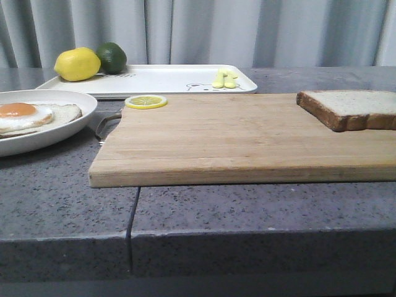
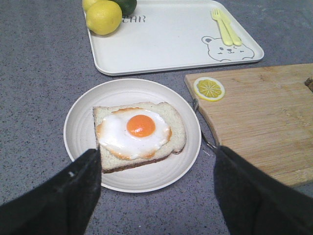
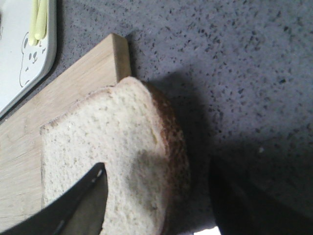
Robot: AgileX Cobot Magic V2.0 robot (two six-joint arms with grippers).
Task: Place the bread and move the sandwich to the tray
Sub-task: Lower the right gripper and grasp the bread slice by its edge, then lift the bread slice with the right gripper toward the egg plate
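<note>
A: What's the biggest thing out there?

B: The cutting board (image 1: 235, 139) on the grey counter (image 1: 260, 210), then the tray (image 1: 161, 79) behind it, holding a lemon (image 1: 77, 64), a lime (image 1: 112, 56) and yellow cutlery (image 1: 224, 78).

A: And the sandwich?

B: Only its egg-topped slice (image 2: 139, 134), lying on the round plate (image 2: 78, 132). The left gripper (image 2: 159, 178) hangs above it with jaws spread wide, the slice just ahead of the gap.

A: The bread?

B: The bread (image 3: 112, 171) lies at the board's far right corner. The right gripper (image 3: 159, 205) has jaws spread, one finger (image 3: 78, 205) over its pale face, the other beyond its crust.

A: Smallest?

B: A lemon slice (image 1: 146, 101) at the board's left corner.
</note>
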